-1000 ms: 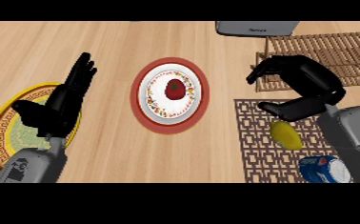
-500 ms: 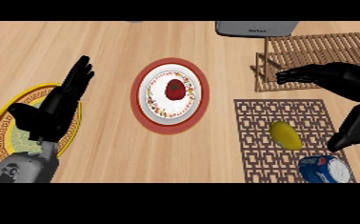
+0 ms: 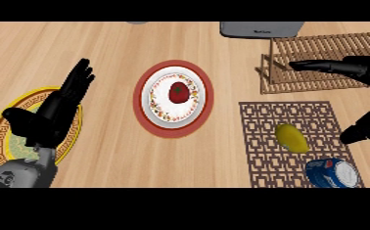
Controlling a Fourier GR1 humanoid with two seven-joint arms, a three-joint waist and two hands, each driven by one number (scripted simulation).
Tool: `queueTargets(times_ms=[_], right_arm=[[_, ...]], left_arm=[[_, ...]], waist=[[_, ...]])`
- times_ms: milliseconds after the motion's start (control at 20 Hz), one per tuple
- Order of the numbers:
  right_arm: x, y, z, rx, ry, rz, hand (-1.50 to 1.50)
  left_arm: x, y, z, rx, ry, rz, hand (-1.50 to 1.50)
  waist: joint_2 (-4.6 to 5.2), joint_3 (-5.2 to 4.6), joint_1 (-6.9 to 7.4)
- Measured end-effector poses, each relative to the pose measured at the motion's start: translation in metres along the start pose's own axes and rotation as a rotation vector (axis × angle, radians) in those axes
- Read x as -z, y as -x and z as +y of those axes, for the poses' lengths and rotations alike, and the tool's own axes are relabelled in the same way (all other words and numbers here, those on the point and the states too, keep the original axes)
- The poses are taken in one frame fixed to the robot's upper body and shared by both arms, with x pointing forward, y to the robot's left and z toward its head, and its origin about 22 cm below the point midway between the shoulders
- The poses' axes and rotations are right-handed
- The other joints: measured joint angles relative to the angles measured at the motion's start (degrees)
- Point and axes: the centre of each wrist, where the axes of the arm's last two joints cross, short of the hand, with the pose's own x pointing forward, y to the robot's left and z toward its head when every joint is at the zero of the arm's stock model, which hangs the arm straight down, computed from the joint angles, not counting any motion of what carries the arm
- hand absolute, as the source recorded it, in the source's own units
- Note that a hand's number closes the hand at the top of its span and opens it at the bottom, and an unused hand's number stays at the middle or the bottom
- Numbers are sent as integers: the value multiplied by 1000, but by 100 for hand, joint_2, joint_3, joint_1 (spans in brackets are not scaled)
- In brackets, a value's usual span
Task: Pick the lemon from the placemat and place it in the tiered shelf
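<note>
- The lemon (image 3: 291,137) is seen lying on the brown lattice placemat (image 3: 260,141), at the right of the wooden surface (image 3: 108,48); nothing is touching it.
- A blue can (image 3: 332,173) is seen lying at the placemat's near right corner, just beside the lemon.
- The tiered shelf (image 3: 303,62), made of wooden slats, is placed beyond the placemat, toward the far right.
- The right hand (image 3: 332,66) is held over the shelf's slats, its fingers stretched out straight toward the left and closed on nothing; it is well apart from the lemon.
- A dark part of the right hand or arm is also seen at the right edge, just beside the placemat.
- The left hand (image 3: 54,111) is shown at the left edge, fingers straight and apart, resting above a yellow-rimmed plate (image 3: 22,104).
- A white plate (image 3: 173,97) carrying a red fruit (image 3: 178,91) is set on a round red mat (image 3: 148,121) in the middle of the surface.
- A grey appliance (image 3: 262,29) is partly visible at the far edge, just beyond the shelf.
</note>
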Motion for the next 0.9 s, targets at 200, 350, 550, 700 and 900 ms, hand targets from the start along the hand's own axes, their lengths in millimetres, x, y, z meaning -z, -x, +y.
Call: queueTargets(times_ms=[200, 350, 550, 700, 900], right_arm=[[2, 2, 11, -83, -46, 26, -150], [7, 6, 22, -159, -81, 35, -150], [15, 19, 39, -288, -137, 41, -150], [17, 30, 47, -356, -181, 36, -150], [14, 49, 53, -407, -213, 31, -150]], left_arm=[[-3, 1, 1, -1, 3, 1, 0], [-5, -1, 2, 0, 0, 5, 0], [-7, 3, 3, 6, -2, 11, 0], [-5, 3, 2, 8, -7, 11, 0], [-5, 4, 2, 6, -10, 14, 0]], waist=[[-7, -7, -15], [-14, -12, -25], [-20, -20, -43], [-30, -27, -79], [-41, -33, -112]])
